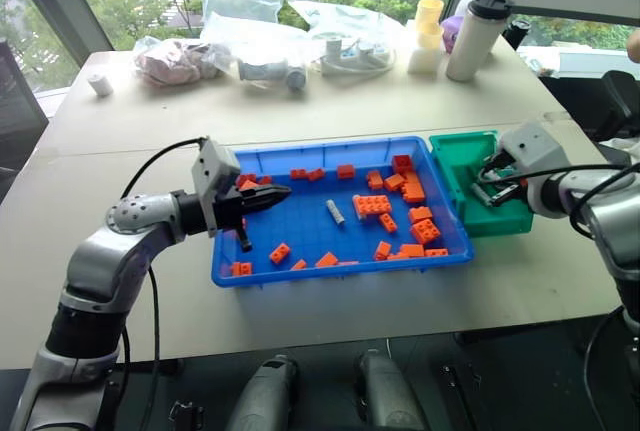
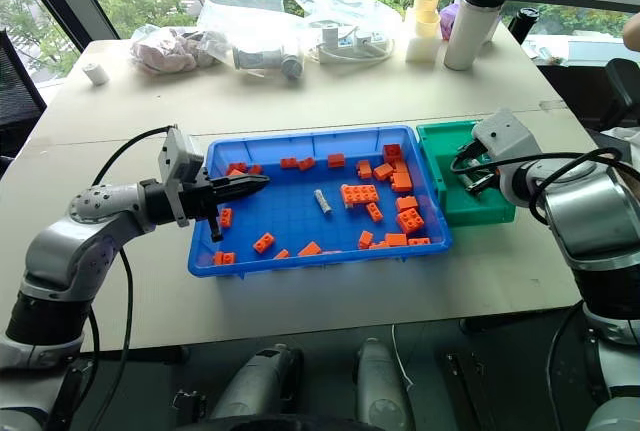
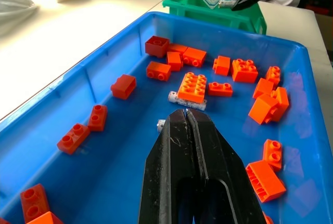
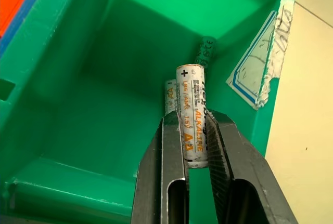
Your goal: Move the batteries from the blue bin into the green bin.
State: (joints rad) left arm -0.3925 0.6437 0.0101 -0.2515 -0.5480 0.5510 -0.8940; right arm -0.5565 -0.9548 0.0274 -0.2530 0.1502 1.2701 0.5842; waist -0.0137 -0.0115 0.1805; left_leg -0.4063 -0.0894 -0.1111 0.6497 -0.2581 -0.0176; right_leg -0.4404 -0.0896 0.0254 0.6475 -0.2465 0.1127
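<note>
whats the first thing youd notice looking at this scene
The bright blue bin in mid-table, scattered with orange bricks and two silver batteries lying near its middle. At its right end, the right gripper holds a third battery over the green bin, where another cell already lies. The left gripper hangs shut over the tray's left end.

Blue bin (image 1: 262,276): left half of floor mostly open; orange bricks (image 1: 402,211) crowd the right half around the loose batteries (image 1: 335,212). Left gripper (image 1: 262,197) hangs over the bin's left end. Green bin (image 1: 448,166): right gripper (image 1: 490,183) occupies its opening.
</note>
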